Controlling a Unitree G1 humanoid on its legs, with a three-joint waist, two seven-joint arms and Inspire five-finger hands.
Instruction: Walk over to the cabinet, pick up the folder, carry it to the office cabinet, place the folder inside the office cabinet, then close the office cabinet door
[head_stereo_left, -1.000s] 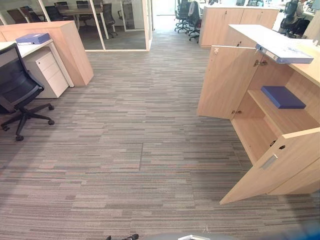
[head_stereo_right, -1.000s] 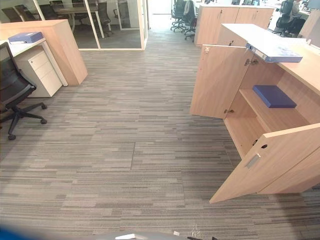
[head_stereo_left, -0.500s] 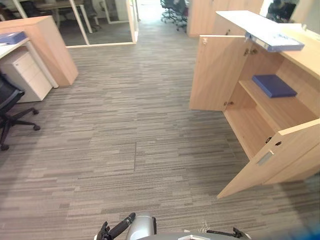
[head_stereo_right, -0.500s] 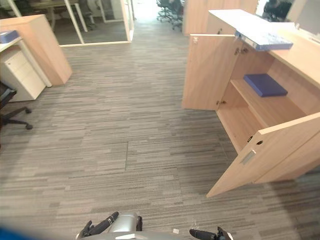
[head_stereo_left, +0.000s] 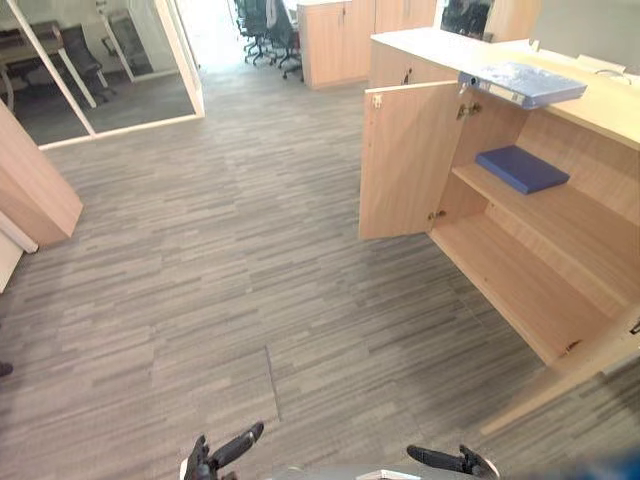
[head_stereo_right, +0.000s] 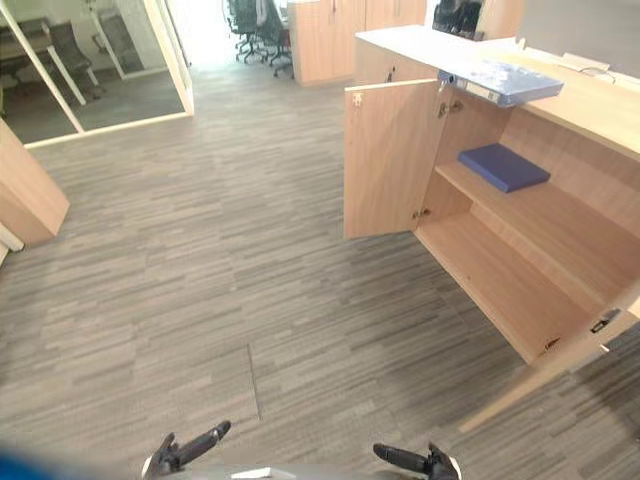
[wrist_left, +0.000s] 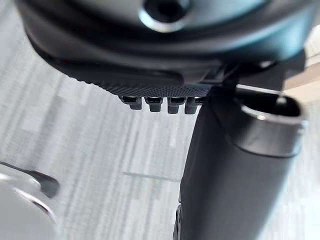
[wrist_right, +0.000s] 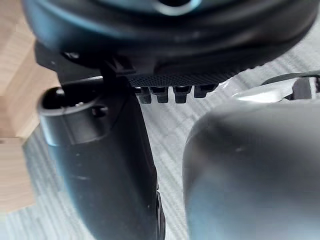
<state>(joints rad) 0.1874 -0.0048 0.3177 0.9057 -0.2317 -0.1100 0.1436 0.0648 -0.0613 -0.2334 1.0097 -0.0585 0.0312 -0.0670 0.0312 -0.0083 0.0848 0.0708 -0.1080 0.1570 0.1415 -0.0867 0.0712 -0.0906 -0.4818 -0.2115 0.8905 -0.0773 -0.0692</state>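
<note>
The view has swung toward the open office cabinet (head_stereo_left: 510, 285), upper right; blue folder (head_stereo_left: 520, 168) on its shelf; left hand (head_stereo_left: 205, 462) and right hand (head_stereo_left: 450, 461) loose-fingered, empty; the folder on top probably needs picking up next.

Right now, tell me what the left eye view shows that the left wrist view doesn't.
The left eye view adds the open cabinet with a blue folder on its upper shelf, a binder on top, and the right hand. The left wrist view adds a close look at the fingers of the left hand, straight and holding nothing. Both share the carpet and the left hand.
</note>
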